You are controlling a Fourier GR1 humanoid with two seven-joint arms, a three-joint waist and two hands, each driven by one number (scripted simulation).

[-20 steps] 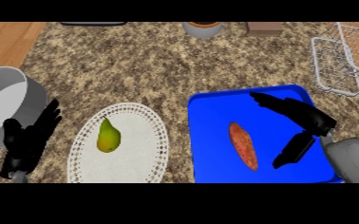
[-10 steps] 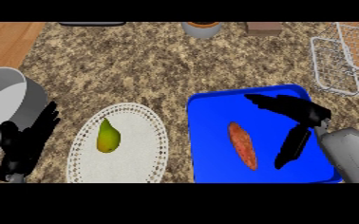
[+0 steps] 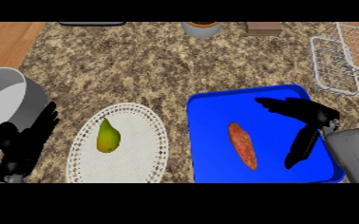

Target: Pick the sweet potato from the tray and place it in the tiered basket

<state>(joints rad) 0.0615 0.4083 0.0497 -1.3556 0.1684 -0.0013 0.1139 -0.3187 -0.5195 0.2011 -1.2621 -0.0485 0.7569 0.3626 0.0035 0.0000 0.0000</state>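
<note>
The task is at its beginning. The sweet potato [image 3: 242,145] lies untouched on the blue tray [image 3: 210,109], and the tiered basket [image 3: 335,61] stands well apart at the counter's [image 3: 140,66] right edge. The right hand [image 3: 303,118] hovers over the tray beside the potato, thumb and fingers spread apart, holding nothing — grasp, lift and placing all remain. The left hand [image 3: 24,142] rests open at the left edge.

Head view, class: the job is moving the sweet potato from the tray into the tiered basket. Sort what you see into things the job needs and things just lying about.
Needed:
sweet potato
blue tray
tiered basket
right hand

Lying about:
pear
white placemat
grey pot
left hand, resting
</note>
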